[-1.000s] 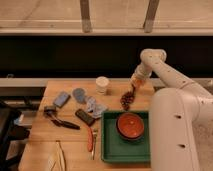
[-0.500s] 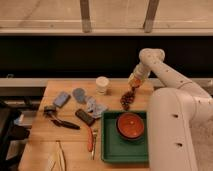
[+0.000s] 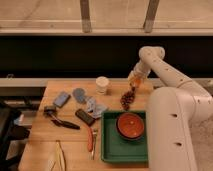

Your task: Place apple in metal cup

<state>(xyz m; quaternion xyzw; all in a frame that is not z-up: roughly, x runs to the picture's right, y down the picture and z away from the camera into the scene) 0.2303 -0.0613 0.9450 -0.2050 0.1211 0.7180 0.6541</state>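
Wooden table boards fill the middle of the view, with a long dark window wall behind them. The robot's white arm reaches over the far right side of the table. Its gripper hangs up in the air there, above a dark red lumpy bunch, and it is partly open around the apple, which shows as a small yellow-orange ball between its fingers. The metal cup is well off to the left, past the white cup, and it sits next to some small grey and blue things. I think its round mouth faces up, but it is hard to be sure from here. A green tray with a red bowl sits near the front, and a carrot lies just beside the tray. The job now is to carry the apple across to the metal cup. To do it well, the arm should stay high, so the apple passes over the white cup and does not knock it. The apple should stop right above the metal cup's mouth, then come down slowly. The cup is small, so the aim must be good, and the gripper should let go only when the apple is low and in the middle.
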